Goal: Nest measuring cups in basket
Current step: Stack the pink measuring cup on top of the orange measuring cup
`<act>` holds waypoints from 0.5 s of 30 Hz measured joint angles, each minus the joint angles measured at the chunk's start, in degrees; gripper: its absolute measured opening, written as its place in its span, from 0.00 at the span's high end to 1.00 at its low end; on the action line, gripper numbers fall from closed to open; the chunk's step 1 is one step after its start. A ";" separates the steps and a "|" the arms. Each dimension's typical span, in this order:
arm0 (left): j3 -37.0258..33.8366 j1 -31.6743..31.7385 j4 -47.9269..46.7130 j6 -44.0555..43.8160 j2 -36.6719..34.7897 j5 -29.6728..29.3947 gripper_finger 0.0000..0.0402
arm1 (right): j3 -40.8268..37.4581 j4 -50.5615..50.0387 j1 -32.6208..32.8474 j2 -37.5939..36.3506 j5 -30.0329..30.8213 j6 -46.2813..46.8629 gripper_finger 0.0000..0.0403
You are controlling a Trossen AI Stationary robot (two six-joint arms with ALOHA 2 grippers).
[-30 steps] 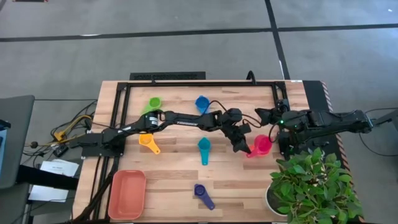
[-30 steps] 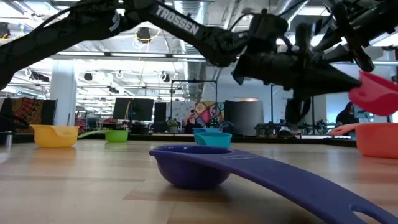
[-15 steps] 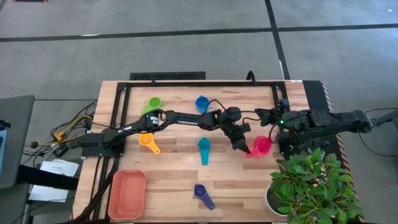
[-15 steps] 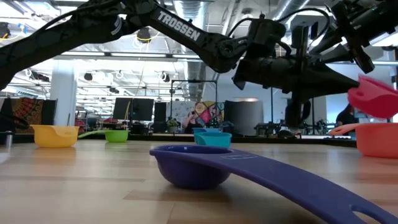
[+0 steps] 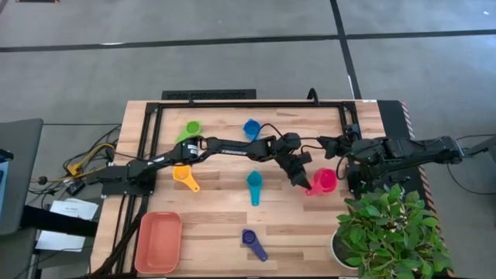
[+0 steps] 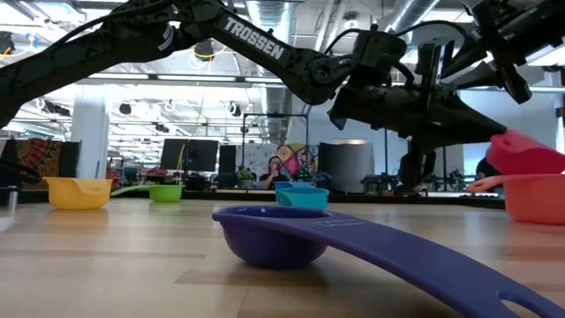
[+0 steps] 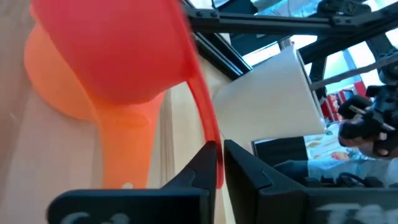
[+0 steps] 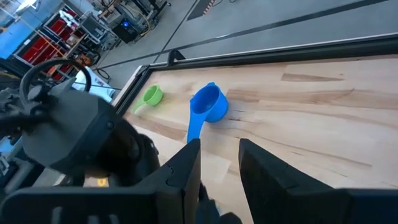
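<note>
Pink cup sits right of centre, nested on the coral cup — left gripper pinches its handle with barely parted fingers. Ease off slowly, lift straight — don't tip the stack. Right gripper waits nearby, fingers apart, empty.

Even, bright overhead light falls on the worktop, casting soft shadows; the left wrist view is blurred close-up, with window glare behind.

Grey floor crossed by dark lines, a potted plant, and dark monitors behind.
</note>
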 joint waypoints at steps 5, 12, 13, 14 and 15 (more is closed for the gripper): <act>0.00 0.13 -0.12 -1.53 0.00 0.06 0.83 | 0.00 0.00 -0.06 0.00 0.02 0.02 0.67; 0.00 0.73 -0.10 -3.23 0.00 3.56 0.70 | -0.01 0.00 -0.06 0.00 0.02 0.02 0.66; 0.00 0.93 -0.12 -3.64 0.00 4.19 0.69 | 0.00 0.00 -0.06 0.00 0.02 0.02 0.66; 0.00 1.06 -0.24 -3.71 -0.08 4.85 0.69 | -0.01 0.00 -0.06 0.00 0.02 0.02 0.66; 0.00 1.14 -0.80 -3.55 -0.32 5.13 0.69 | -0.02 -0.02 -0.06 0.00 0.02 0.02 0.66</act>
